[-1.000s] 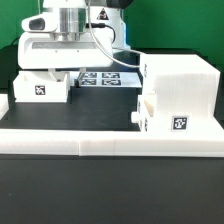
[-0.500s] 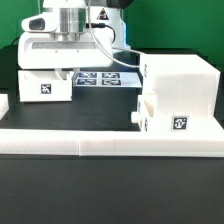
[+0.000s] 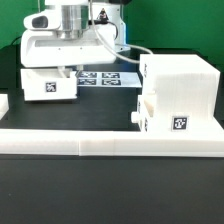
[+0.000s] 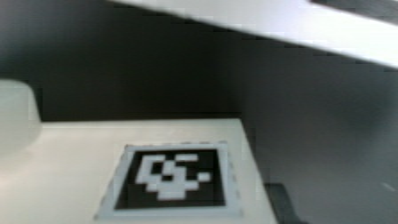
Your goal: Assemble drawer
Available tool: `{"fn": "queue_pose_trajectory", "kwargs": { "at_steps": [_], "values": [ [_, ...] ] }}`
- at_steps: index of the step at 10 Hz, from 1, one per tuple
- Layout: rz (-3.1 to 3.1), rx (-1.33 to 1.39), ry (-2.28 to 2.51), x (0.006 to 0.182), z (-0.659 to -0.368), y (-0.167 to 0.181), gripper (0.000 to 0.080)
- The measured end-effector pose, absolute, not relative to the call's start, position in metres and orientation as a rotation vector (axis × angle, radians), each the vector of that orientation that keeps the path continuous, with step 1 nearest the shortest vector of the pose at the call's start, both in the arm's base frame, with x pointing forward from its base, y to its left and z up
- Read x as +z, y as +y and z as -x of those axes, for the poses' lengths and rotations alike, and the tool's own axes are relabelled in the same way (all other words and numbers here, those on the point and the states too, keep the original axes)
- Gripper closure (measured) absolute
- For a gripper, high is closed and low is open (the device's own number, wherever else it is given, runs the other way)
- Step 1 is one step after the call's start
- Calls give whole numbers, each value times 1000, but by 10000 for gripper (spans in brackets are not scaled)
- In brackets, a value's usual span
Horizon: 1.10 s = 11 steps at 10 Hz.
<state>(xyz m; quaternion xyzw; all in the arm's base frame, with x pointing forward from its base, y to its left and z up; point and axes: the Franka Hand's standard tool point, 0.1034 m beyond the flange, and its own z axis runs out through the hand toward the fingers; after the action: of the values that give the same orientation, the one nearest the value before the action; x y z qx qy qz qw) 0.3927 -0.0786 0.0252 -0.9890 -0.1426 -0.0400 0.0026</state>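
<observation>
A small white box tray [image 3: 48,86] with a black-and-white tag sits under my gripper [image 3: 62,72] at the exterior view's left. The fingers reach down onto its right wall and it moves with them, so the gripper is shut on it. The tall white hollow casing [image 3: 183,88] stands at the exterior view's right. A second small tray [image 3: 150,113] sticks out of its lower left side. The wrist view shows the held tray's tag [image 4: 173,178] close up on its white face [image 4: 71,150]; the fingertips are not visible there.
The marker board [image 3: 100,78] lies flat behind the held tray, between it and the casing. A long low white rail [image 3: 110,141] runs across the front. A small white part [image 3: 4,104] shows at the exterior view's left edge.
The gripper and the small tray have shifted together toward the exterior view's right, nearer the casing. The casing and its tray have not moved.
</observation>
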Motion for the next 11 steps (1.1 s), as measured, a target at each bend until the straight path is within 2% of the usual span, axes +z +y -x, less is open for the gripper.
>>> {"fn": "queue_pose_trajectory", "kwargs": {
  "at_steps": [3, 6, 7, 8, 9, 11],
  "values": [
    [3037, -61, -641, 54, -409, -69, 757],
    [2975, -60, -900, 51, -407, -70, 757],
    [2884, -60, -1170, 42, -405, -76, 757],
    [2812, -28, -1304, 39, -412, -75, 757],
    [2744, -11, -1467, 48, -433, -64, 757],
    [2628, 21, -1656, 52, -453, -59, 757]
  ]
}}
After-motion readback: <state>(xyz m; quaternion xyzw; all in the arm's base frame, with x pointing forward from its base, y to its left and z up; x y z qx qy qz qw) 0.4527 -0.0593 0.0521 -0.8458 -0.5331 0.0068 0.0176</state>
